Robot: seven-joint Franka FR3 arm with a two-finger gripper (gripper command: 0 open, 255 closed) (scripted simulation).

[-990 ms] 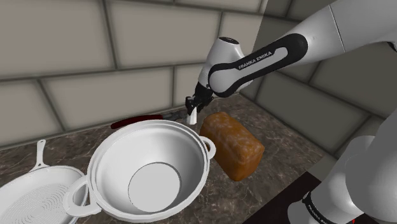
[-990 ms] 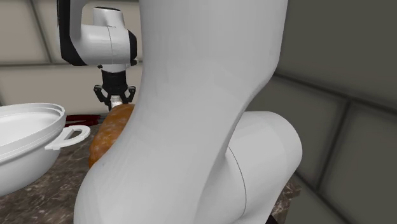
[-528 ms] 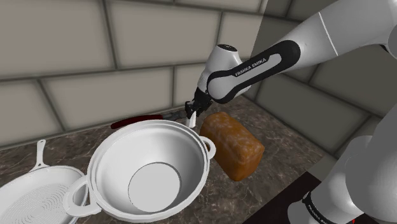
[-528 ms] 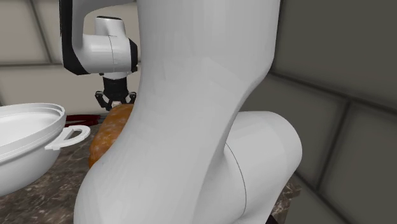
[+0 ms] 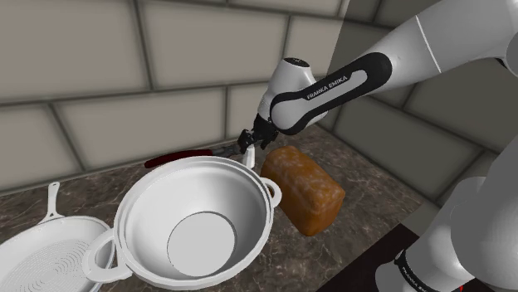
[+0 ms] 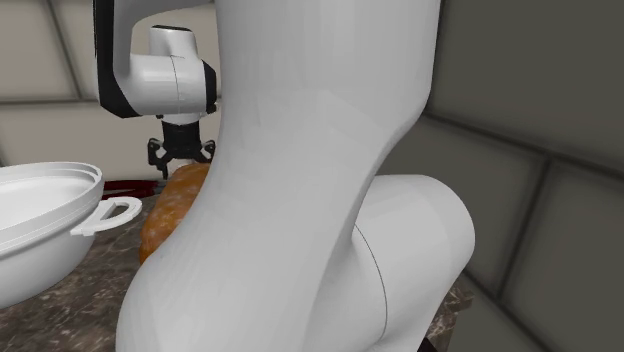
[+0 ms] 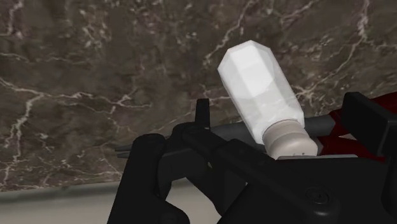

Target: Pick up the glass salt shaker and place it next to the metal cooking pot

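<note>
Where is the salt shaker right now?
Shoulder view: the shaker is under the open hand, just behind the pot's far rim, beside the loaf's far end.

Shoulder view, lower left corner: white frying pan [image 5: 40,253] cut by both edges, with just the handle and part of the ribbed bowl in frame. Behind the white pot [image 5: 195,224], largely hidden by its far rim: knife [image 5: 178,156] with a dark red handle. Upper right: arm [image 5: 432,50] cut off by the edge. Second exterior view: bread loaf [image 6: 170,205] mostly blocked by the arm across the middle, pot clipped at the left edge. Wrist view, lower middle: salt shaker [image 7: 257,95] cap partly covered by the gripper [image 7: 280,114]; contact with the counter impossible to tell.
</note>
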